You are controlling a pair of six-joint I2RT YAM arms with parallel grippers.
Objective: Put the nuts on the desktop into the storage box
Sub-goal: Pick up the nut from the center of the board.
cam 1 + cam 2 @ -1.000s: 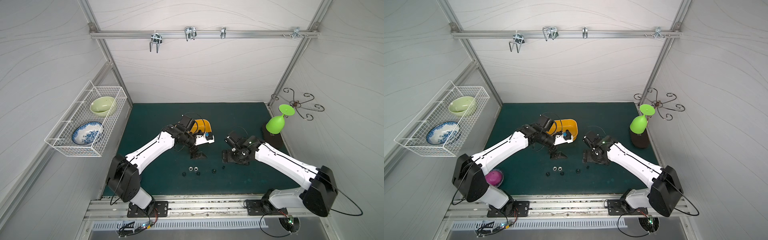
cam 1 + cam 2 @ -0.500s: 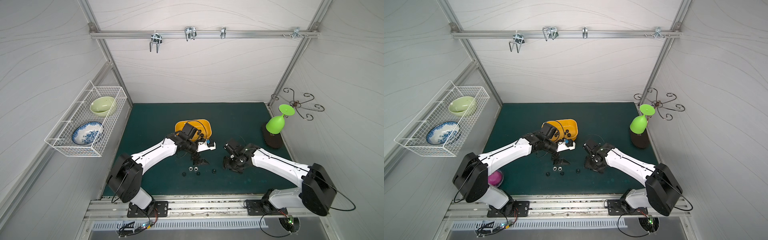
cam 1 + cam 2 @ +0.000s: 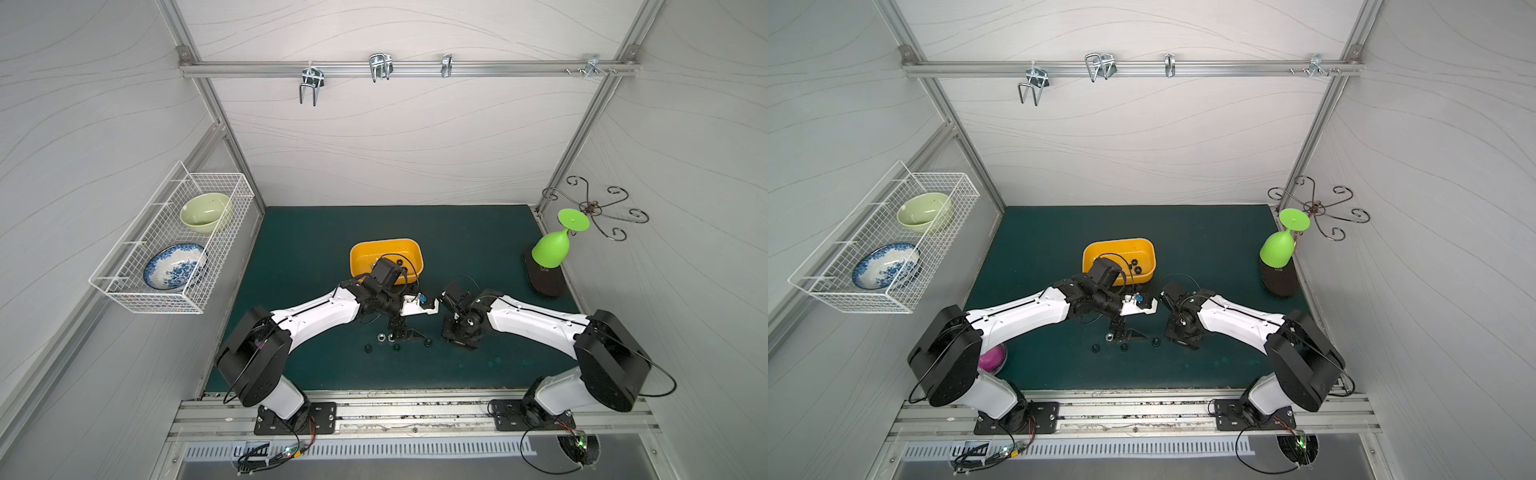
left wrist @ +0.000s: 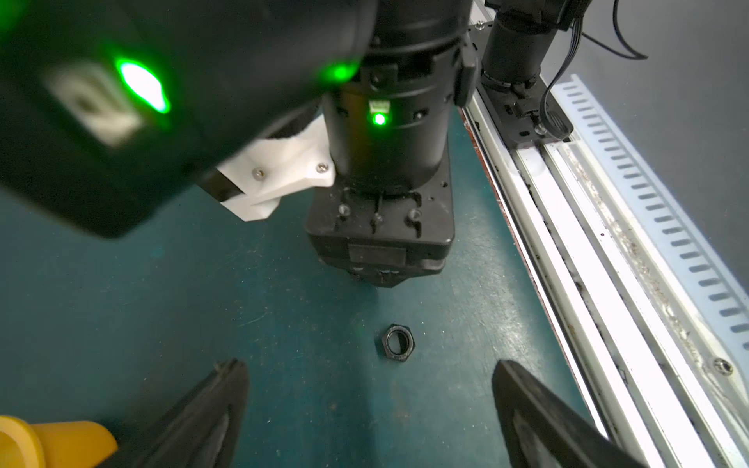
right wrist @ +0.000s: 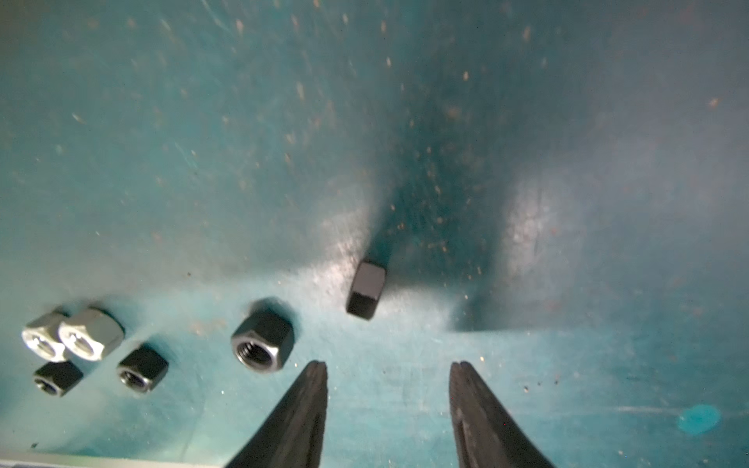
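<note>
Step in hand: picking loose nuts (image 3: 368,348) from the desktop (image 3: 316,232); a few lie already in the storage box (image 3: 1100,257).
Left gripper (image 4: 367,364): spread wide, empty, low over the desktop; the flat black nut (image 4: 396,342) lies just ahead, between the lines of its fingers.
Right gripper (image 5: 388,364): half apart, holding nothing; the standing black nut (image 5: 367,289) is just ahead of its tips (on edge, so it may roll).
Storage box: beyond the left gripper, partly behind its wrist.
Next move, I think: each gripper must reach slightly forward, straddle its nut, then pinch gently.
</note>
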